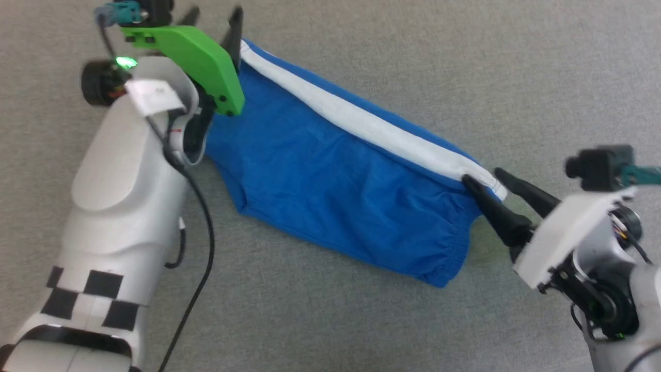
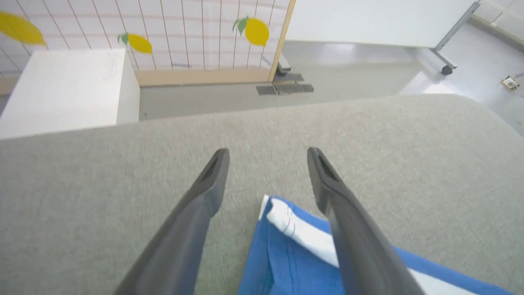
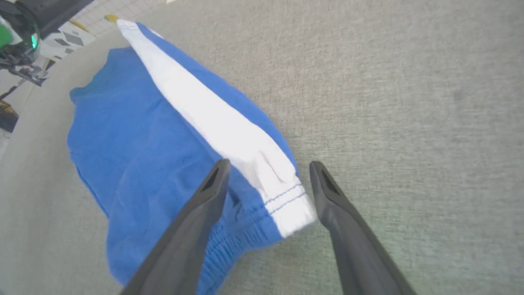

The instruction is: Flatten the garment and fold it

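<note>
The bright blue shorts (image 1: 335, 181) lie folded lengthwise on the grey felt surface, slanting from upper left to lower right, with a white side stripe (image 1: 361, 124) along the far edge. My left gripper (image 1: 214, 18) stands open at the hem corner, which lies between its fingers (image 2: 282, 215). My right gripper (image 1: 485, 181) is open too, straddling the white waistband corner (image 3: 286, 205), with the gathered elastic (image 1: 454, 243) just beside it. Neither gripper grips the cloth.
The grey felt table (image 1: 465, 62) stretches around the shorts. Beyond its far edge in the left wrist view stand a white box (image 2: 65, 86), a lemon-patterned screen (image 2: 204, 32) and a white board on wheels (image 2: 380, 20).
</note>
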